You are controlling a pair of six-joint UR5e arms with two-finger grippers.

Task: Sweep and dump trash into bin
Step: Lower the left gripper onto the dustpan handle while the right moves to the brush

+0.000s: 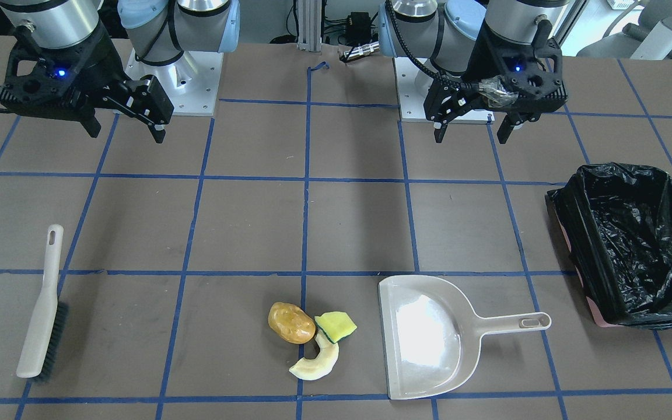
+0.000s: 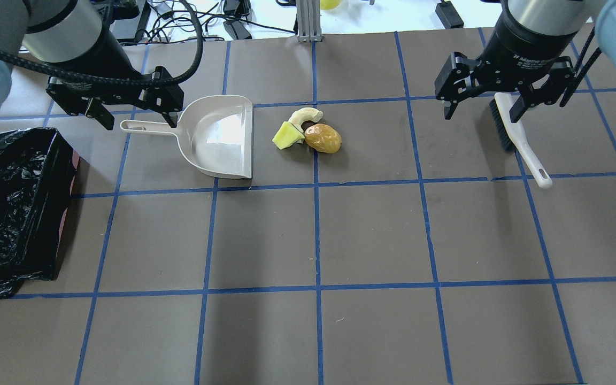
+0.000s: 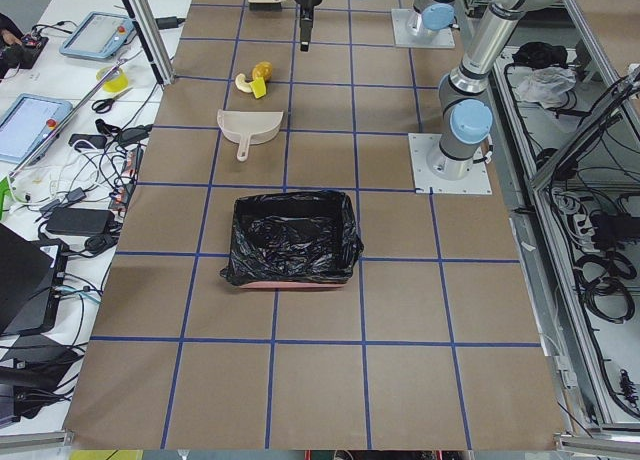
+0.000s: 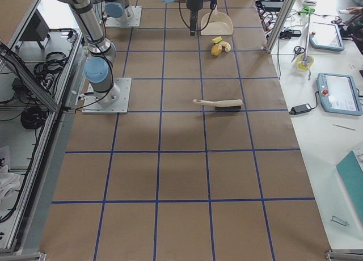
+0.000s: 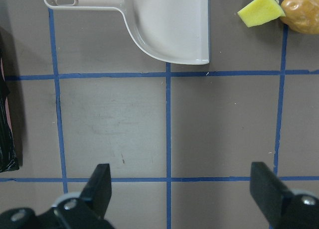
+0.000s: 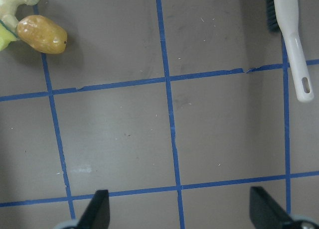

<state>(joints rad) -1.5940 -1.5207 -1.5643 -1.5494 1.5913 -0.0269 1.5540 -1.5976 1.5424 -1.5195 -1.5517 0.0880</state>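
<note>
Trash lies bunched low in the front-facing frame, just left of centre: potato [image 1: 291, 322] beside sponge [image 1: 336, 326], melon slice [image 1: 317, 363] below them; dustpan [image 1: 426, 338] lies just right of the pile, mouth toward it; brush [image 1: 41, 309] lies at lower left; bin [image 1: 563, 210] stands at the right edge, well apart; left gripper [image 1: 472, 135], upper right, hangs with jaws spread wide, pinching nothing; right gripper [image 1: 127, 133], upper left, likewise spread and holding nothing.
</note>
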